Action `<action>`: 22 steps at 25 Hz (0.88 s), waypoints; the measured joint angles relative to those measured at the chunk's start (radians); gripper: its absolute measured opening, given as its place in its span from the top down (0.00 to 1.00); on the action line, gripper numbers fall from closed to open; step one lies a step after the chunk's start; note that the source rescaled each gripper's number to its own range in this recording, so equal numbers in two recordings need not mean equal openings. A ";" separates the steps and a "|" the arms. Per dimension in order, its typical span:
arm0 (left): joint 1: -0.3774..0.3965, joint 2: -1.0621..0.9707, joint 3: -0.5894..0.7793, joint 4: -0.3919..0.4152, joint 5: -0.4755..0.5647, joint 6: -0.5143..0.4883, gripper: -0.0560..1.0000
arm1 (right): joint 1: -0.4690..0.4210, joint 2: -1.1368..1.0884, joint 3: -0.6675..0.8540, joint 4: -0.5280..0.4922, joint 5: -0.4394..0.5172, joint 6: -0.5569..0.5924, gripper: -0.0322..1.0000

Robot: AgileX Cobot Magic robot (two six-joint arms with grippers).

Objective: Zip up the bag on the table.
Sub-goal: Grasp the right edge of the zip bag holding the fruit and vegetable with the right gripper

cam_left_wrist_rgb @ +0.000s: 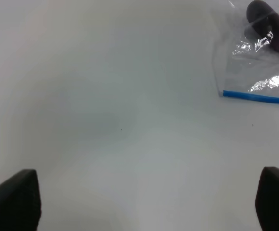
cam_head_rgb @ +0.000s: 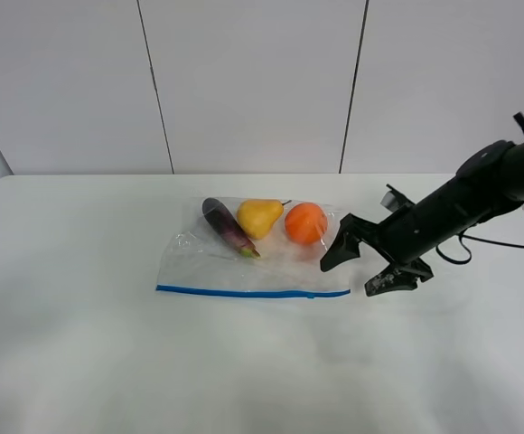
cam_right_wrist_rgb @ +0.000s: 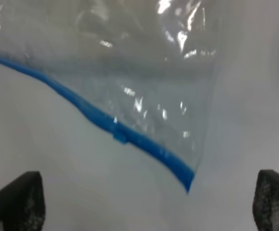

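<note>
- Here the bag (cam_head_rgb: 244, 262) lies flat mid-table (cam_head_rgb: 81, 344), with its blue zipper strip (cam_head_rgb: 253, 292) along the near edge.
- An eggplant (cam_head_rgb: 226, 226), a pear (cam_head_rgb: 259, 217) and an orange (cam_head_rgb: 305, 222) sit inside.
- The right gripper (cam_head_rgb: 354, 274), spread and empty, hovers just beside the strip's right end.
- The left gripper (cam_left_wrist_rgb: 144, 207), spread wide, is well apart from the bag.

In the left wrist view the edge cuts the bag (cam_left_wrist_rgb: 255, 72), so only 1 corner shows, and the eggplant (cam_left_wrist_rgb: 263, 17) inside is blurred. The right wrist view is soft, and the right gripper (cam_right_wrist_rgb: 144, 202) shows only 2 dark fingertips (cam_right_wrist_rgb: 14, 202) at the picture's edge.
</note>
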 joint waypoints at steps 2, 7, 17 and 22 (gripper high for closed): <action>0.000 0.000 0.000 0.000 0.000 0.000 0.00 | 0.000 0.046 0.000 0.070 -0.008 -0.062 0.08; 0.000 0.000 0.000 0.000 0.000 0.000 0.00 | 0.000 0.131 -0.001 0.204 0.007 -0.158 0.22; 0.000 0.000 0.000 0.000 0.000 0.000 0.00 | 0.000 0.152 -0.001 0.216 0.013 -0.170 0.62; 0.000 0.000 0.000 0.000 0.000 0.000 0.00 | 0.000 0.152 -0.001 0.212 0.014 -0.171 0.69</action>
